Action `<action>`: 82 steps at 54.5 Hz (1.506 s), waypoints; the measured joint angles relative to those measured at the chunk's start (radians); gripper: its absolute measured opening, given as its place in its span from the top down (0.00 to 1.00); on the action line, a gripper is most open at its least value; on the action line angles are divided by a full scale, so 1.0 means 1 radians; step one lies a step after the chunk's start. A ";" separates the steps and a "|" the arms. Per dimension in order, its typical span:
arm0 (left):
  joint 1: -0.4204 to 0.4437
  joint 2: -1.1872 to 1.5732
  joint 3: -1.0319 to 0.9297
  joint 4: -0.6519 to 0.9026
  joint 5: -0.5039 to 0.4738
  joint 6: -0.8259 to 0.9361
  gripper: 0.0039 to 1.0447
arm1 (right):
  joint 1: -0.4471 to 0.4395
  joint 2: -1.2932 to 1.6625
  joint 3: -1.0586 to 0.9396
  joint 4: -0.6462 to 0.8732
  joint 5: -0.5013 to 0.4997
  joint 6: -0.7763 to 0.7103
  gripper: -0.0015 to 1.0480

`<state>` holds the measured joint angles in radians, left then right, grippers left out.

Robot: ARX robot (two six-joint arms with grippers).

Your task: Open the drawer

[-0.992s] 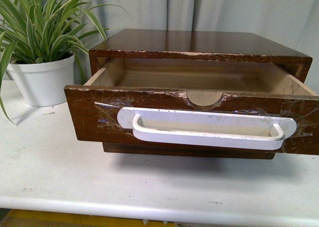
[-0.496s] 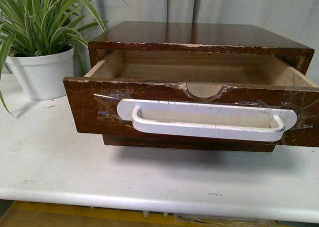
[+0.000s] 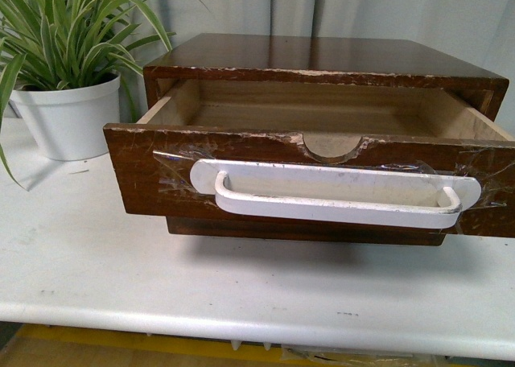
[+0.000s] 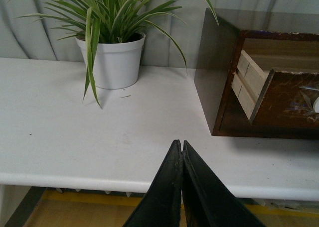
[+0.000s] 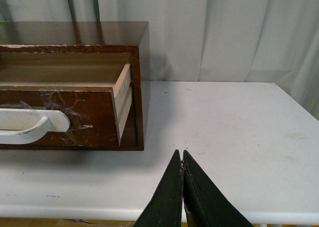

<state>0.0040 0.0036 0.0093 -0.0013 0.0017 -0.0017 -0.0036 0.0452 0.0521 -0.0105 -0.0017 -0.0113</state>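
At far left a white pot (image 3: 68, 121) holds a green-and-cream striped plant (image 3: 68, 29), standing on the white counter (image 3: 241, 278) just beside the dark wooden cabinet (image 3: 322, 57). The drawer (image 3: 145, 174) sits in the middle of the counter's width, pulled well out of the cabinet toward the camera, so its pale wood inside lies open to view with nothing seen in it. Its dark brown front has a chipped top edge with a half-round notch (image 3: 331, 148), and a long white bar handle (image 3: 334, 194) is held on under clear tape. In the wrist views the left gripper (image 4: 182, 146) has its black fingers pressed together, off the drawer's left corner and touching nothing; the right gripper (image 5: 181, 155) likewise has its fingers closed on nothing, off the drawer's right corner. Against the picture from half a second ago, drawer, pot and handle lie almost exactly as they did, shifted barely at all.
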 joint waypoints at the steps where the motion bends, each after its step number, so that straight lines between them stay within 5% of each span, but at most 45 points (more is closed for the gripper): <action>1: 0.000 0.000 0.000 0.000 0.000 0.000 0.96 | 0.000 0.000 -0.001 0.000 0.000 0.000 0.99; 39: -0.001 0.000 0.000 0.000 0.000 0.000 0.93 | 0.000 -0.041 -0.045 0.006 0.000 0.000 0.98; 69: -0.001 0.000 0.000 0.000 0.000 0.000 0.06 | 0.000 -0.041 -0.045 0.006 0.000 0.000 0.13; 71: -0.001 0.000 0.000 0.000 0.000 0.000 0.05 | 0.000 -0.041 -0.045 0.006 0.000 0.002 0.07; 82: -0.001 0.000 0.000 0.000 0.000 0.000 0.06 | 0.000 -0.041 -0.045 0.006 0.000 0.002 0.09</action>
<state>0.0032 0.0032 0.0093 -0.0013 0.0013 -0.0017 -0.0032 0.0040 0.0074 -0.0040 -0.0013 -0.0097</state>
